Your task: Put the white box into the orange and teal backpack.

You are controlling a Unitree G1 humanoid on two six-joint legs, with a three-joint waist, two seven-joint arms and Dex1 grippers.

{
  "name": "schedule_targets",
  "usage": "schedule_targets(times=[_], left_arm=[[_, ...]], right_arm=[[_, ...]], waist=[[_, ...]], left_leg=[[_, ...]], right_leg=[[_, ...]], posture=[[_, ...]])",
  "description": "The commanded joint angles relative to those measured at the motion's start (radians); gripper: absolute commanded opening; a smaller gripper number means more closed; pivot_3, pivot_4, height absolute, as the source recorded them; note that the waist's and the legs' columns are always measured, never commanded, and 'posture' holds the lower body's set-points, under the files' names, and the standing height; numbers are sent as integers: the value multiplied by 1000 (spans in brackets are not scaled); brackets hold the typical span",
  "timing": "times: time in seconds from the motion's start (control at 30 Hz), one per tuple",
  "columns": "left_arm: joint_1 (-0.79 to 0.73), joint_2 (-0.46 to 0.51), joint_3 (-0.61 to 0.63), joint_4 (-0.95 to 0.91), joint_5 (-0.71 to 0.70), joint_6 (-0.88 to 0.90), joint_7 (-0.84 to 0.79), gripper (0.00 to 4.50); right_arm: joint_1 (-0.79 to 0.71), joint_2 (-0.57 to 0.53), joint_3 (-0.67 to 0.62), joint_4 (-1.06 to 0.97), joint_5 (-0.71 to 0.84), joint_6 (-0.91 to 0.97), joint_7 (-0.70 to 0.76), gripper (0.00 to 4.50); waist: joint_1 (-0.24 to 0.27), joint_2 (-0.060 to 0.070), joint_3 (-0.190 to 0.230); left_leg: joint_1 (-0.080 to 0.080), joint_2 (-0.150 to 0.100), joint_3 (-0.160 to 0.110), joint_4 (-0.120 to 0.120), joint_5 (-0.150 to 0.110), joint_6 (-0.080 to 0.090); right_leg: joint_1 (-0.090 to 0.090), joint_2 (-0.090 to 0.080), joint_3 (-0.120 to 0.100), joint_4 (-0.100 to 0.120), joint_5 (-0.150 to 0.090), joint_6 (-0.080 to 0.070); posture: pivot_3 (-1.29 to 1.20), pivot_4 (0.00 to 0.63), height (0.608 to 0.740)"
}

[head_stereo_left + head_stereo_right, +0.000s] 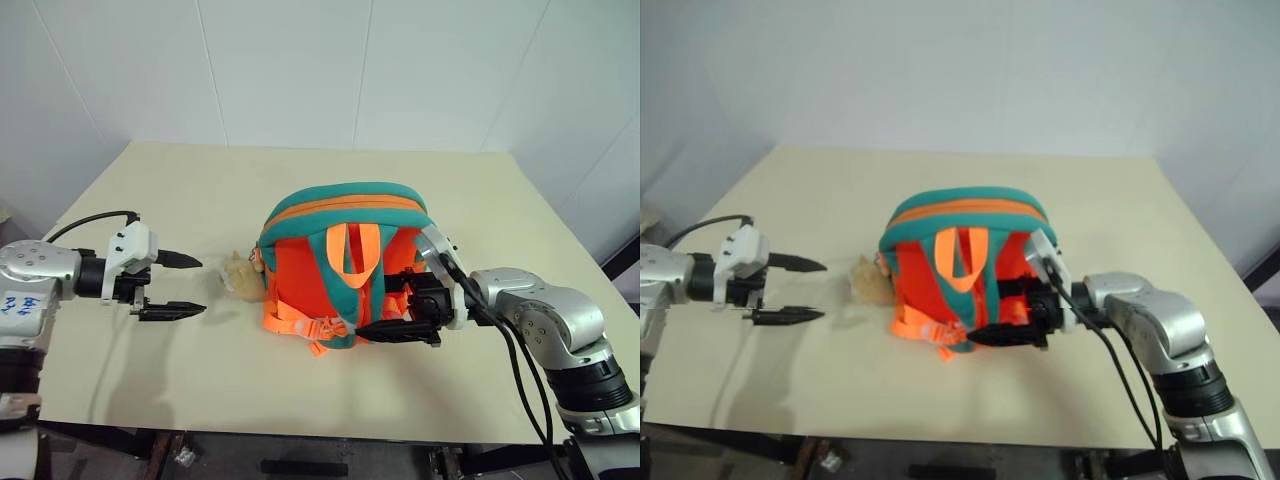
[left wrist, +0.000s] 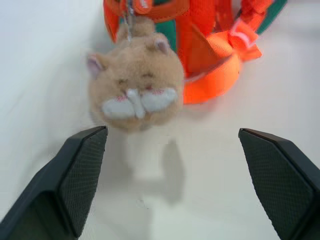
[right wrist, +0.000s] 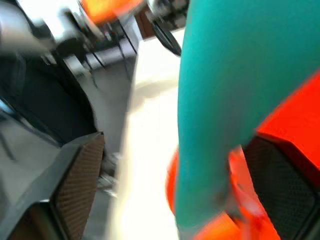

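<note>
I see the orange and teal backpack [image 1: 345, 265] standing on the beige worktop [image 1: 200, 190], strap side toward me, its top shut. Its tan cat charm [image 2: 134, 95] lies on the worktop just beside the backpack. My left claw [image 1: 177, 285] hovers near the charm with its fingers spread wide and nothing between them. My right claw [image 1: 398, 305] sits against the other side of the backpack, fingers [image 3: 75, 180] wide apart, holding nothing. The white box isn't visible to me.
</note>
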Motion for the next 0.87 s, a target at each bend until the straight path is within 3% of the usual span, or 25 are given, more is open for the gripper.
schedule_targets(times=[0.03,0.33,0.6,0.87], left_arm=[[61,10,89,-118,-93,52,23,4464],[193,-50,187,-335,-291,220,108,4464],[238,-86,157,-347,-318,211,88,4464],[242,-78,158,-272,-294,146,64,4464]], right_arm=[[26,-44,-22,42,-88,-149,46,4500],[95,-146,-160,98,-87,-222,89,4500],[130,-232,-295,166,-126,-346,102,4500],[260,-224,-413,122,-106,-439,74,4500]], waist=[[3,0,0],[18,0,0],[18,0,0],[18,0,0]], left_leg=[[0,0,0,0,0,0],[0,0,0,1,0,0],[1,0,0,1,0,0],[2,0,1,1,0,0]], right_leg=[[0,0,0,0,0,0],[0,0,0,0,0,0],[1,0,0,0,0,0],[2,0,1,-1,0,0]], posture=[[0,150,740],[0,150,740],[0,150,740],[0,150,740]])
